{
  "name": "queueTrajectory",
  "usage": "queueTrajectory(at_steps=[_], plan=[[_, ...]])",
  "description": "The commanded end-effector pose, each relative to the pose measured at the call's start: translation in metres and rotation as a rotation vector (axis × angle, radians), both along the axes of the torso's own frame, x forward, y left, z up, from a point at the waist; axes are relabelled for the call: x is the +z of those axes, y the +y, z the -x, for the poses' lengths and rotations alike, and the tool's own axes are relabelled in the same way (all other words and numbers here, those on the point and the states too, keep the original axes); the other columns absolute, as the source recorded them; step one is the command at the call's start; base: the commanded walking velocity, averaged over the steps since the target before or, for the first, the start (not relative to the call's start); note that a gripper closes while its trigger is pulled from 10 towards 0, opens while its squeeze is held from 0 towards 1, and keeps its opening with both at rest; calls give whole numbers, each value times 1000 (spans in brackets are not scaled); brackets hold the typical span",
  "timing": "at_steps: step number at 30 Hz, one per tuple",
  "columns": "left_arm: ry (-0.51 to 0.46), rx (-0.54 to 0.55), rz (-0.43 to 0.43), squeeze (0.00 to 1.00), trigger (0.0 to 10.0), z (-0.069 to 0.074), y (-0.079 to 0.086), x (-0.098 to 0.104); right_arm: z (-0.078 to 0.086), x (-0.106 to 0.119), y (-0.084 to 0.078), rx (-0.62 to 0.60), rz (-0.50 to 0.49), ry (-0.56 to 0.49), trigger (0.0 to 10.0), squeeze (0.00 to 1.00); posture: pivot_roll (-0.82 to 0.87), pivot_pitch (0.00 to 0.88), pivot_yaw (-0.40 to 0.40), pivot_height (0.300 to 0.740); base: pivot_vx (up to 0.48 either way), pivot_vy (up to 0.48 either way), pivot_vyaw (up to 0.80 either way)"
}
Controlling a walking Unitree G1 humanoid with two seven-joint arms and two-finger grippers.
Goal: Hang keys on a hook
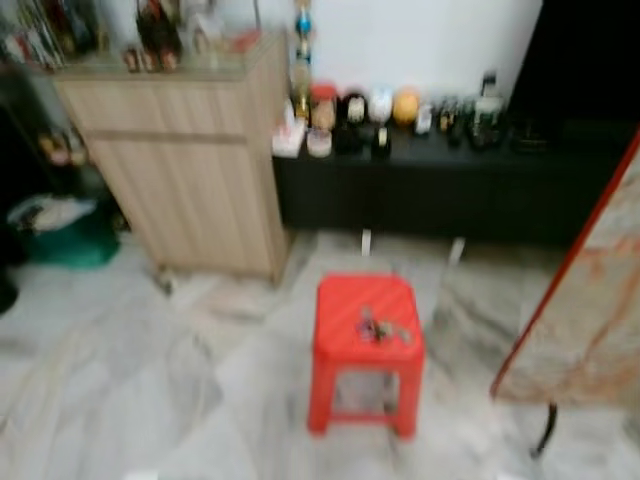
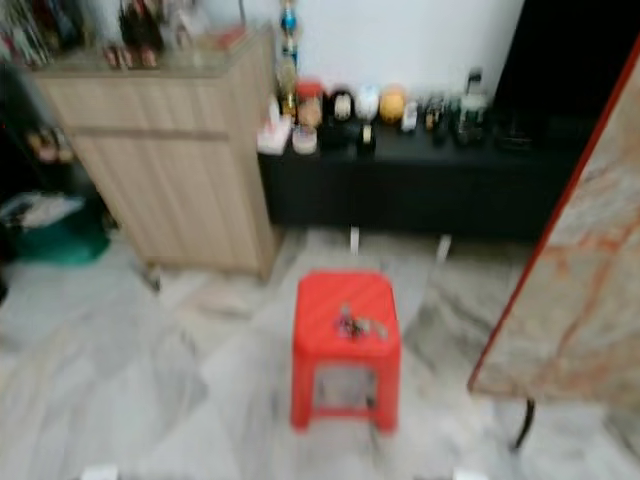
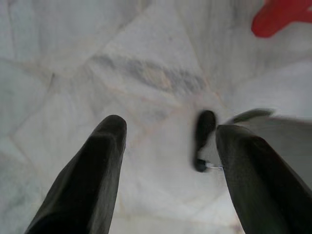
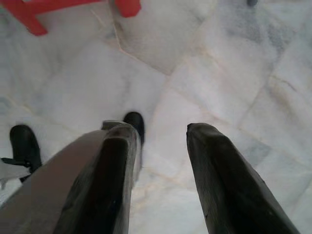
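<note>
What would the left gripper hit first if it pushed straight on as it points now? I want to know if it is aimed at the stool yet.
Probably the marble floor: the open left gripper points down at bare tile, with the red stool off to one side.

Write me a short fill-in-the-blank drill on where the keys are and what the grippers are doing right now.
1. The keys lie on top of a red ____.
2. The stool stands on a pale ____ floor.
3. The left gripper and right gripper both hang over the floor with fingers ____.
4. Beyond the stool, left of the black bench, stands a ____ cabinet.

Missing words: stool; marble; open; wooden
</note>
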State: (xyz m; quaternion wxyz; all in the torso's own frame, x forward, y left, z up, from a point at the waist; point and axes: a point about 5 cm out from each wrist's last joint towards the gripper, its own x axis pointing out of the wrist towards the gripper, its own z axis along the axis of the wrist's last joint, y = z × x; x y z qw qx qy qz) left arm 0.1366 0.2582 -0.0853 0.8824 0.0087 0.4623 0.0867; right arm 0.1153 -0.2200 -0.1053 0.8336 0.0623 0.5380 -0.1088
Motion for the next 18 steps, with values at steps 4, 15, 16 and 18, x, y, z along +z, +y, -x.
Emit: queueTrajectory(at_steps=[4, 15, 16, 18], plan=[[21, -10, -5, 0, 10000, 5, -8, -4, -7, 1, 7, 9, -17, -18, 10000, 0, 98, 0, -18, 740, 0, 339, 0], [5, 0, -16, 0, 10000, 9, 6, -1, -8, 1, 6, 8, -12, -19, 10000, 0, 96, 0, -22, 740, 0, 0, 0], [4, -1, -15, 0, 10000, 10, 5, -1, -8, 1, 6, 8, -12, -20, 10000, 0, 96, 0, -22, 740, 0, 0, 0], [-2, -8, -11, 0, 10000, 8, -1, -2, -8, 1, 7, 8, -12, -21, 10000, 0, 96, 0, -22, 740, 0, 0, 0]])
